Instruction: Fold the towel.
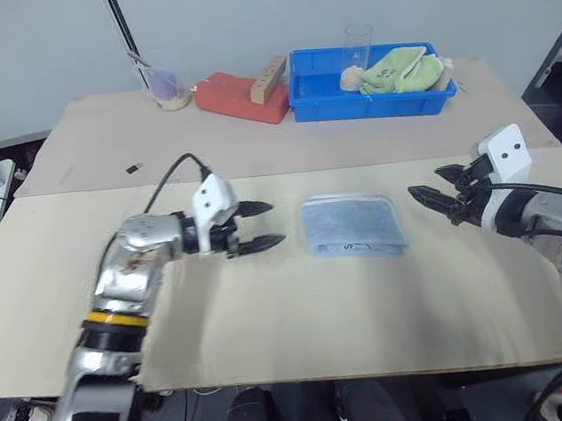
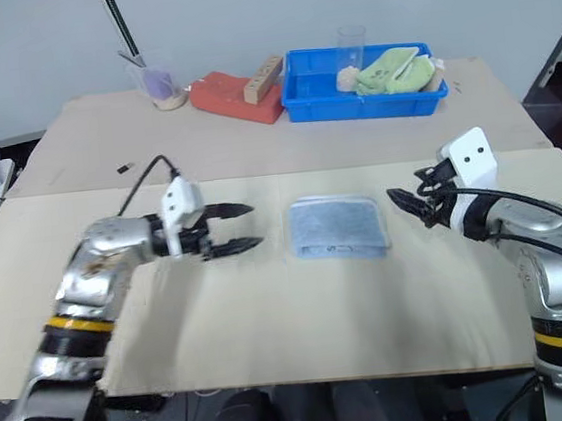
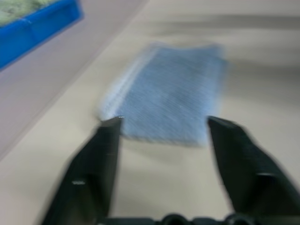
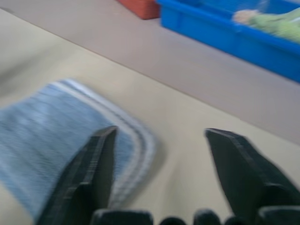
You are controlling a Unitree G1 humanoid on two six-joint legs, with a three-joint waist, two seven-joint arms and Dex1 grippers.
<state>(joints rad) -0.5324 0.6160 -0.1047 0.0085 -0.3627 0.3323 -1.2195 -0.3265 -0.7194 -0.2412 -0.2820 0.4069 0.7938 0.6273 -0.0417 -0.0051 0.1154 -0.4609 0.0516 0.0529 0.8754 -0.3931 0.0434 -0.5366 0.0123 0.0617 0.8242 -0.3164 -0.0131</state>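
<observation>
**Folded towel on the desk, both end effectors open beside it**

Head views: the towel (image 1: 353,225), light blue, lies folded into a compact rectangle on the tan desk (image 1: 302,319). The left end effector (image 1: 259,226) sits near the towel on its left side, its two black fingers spread apart and pointing at the towel, holding nothing. The right end effector (image 1: 438,194) is near the towel's right side, fingers likewise spread and empty, pointing toward it. Neither touches the cloth. Behind the towel, toward the wall, stands a blue bin (image 1: 370,96) containing a lime-green cloth (image 1: 402,70) and a clear cup (image 1: 357,44). Left of the bin lies a red block (image 1: 241,98).

Left wrist view: the towel (image 3: 168,93) lies flat beyond the two parted fingers (image 3: 96,173), with bare desk between them and the cloth.

Right wrist view: the towel's whitish stitched edge (image 4: 136,136) curves past one of the open fingers (image 4: 91,180); the bin (image 4: 234,35) lies behind the towel.
</observation>
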